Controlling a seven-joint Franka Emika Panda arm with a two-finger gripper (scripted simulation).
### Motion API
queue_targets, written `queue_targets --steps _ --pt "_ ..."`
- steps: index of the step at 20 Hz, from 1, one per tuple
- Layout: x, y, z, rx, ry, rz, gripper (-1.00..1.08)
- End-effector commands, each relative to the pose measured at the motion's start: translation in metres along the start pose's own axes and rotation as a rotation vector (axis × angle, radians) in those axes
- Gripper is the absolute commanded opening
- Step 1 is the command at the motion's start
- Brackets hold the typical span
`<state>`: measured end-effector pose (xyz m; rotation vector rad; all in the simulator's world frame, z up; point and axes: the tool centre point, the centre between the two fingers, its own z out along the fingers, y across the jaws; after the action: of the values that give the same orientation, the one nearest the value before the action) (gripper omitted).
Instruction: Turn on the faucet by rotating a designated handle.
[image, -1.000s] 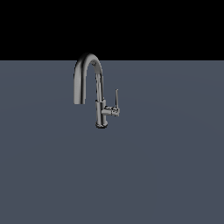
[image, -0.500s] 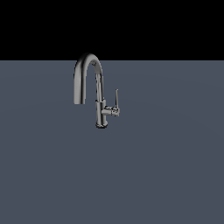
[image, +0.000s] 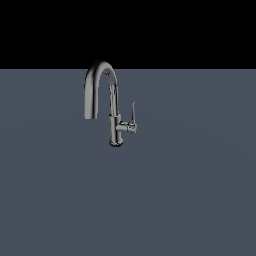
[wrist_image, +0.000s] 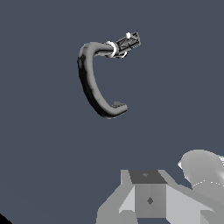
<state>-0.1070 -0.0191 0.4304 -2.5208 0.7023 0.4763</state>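
The faucet (image: 114, 125) is dark chrome and stands upright on a grey-blue surface in the exterior view, its arched spout (image: 100, 70) curving toward the exterior view's left. The handle (image: 133, 111) is a thin rod that points straight up from a short stub on the body's side, toward the exterior view's right. The wrist view shows the faucet (wrist_image: 89, 83) from above and well away from me, with the body and handle end (wrist_image: 127, 42) foreshortened. Grey blocky parts of my gripper (wrist_image: 150, 197) show at that picture's edge. The gripper does not show in the exterior view.
The grey-blue surface (image: 190, 190) stretches flat around the faucet, with a black band behind it. A rounded pale grey arm part (wrist_image: 201, 168) shows beside the gripper in the wrist view.
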Motion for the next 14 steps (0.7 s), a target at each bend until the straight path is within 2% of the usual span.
queue_targets --steps 1,14 --pt "0.018 -0.003 0.004 0.048 -0.039 0.05 -1.0" --pt "0.111 -0.006 0.041 0.314 -0.257 0.319 -1.0"
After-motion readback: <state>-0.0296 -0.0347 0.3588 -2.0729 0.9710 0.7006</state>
